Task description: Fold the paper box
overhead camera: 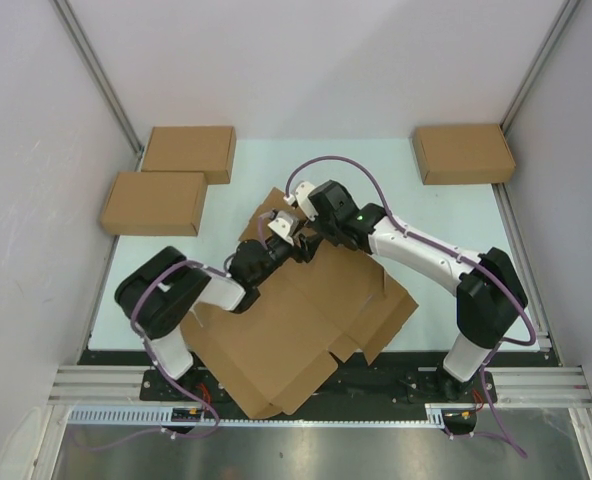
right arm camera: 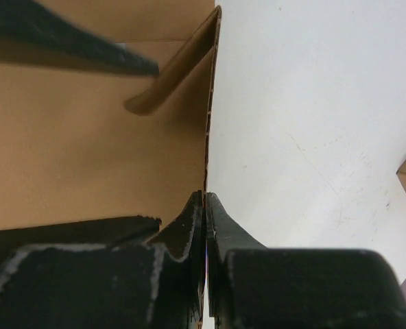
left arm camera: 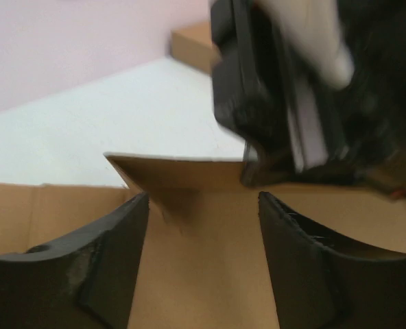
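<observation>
Top view: bright, even overhead light, sharp throughout; soft faint shadows beside the flat brown corrugated cardboard box [overhead camera: 286, 340] on the pale mint table [overhead camera: 476, 210]; dull sheen on the brushed metal strip [overhead camera: 326, 455] at bottom. Left wrist view: dimmer, black-and-white arm housing [left arm camera: 306, 89] badly smeared, left tool [left arm camera: 203, 260] fingers [left arm camera: 79, 274] soft. Right wrist view: table washed near-white, right tool [right arm camera: 204, 205] out of focus, cardboard edge crisp.

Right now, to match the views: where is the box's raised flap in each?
Top external: flap at the box's far corner, centre.
Left wrist: centre, beyond the open left tool.
Right wrist: edge-on up the middle, pinched by the right tool.
Shared landmark: the right tool, at the flap in all three.
</observation>
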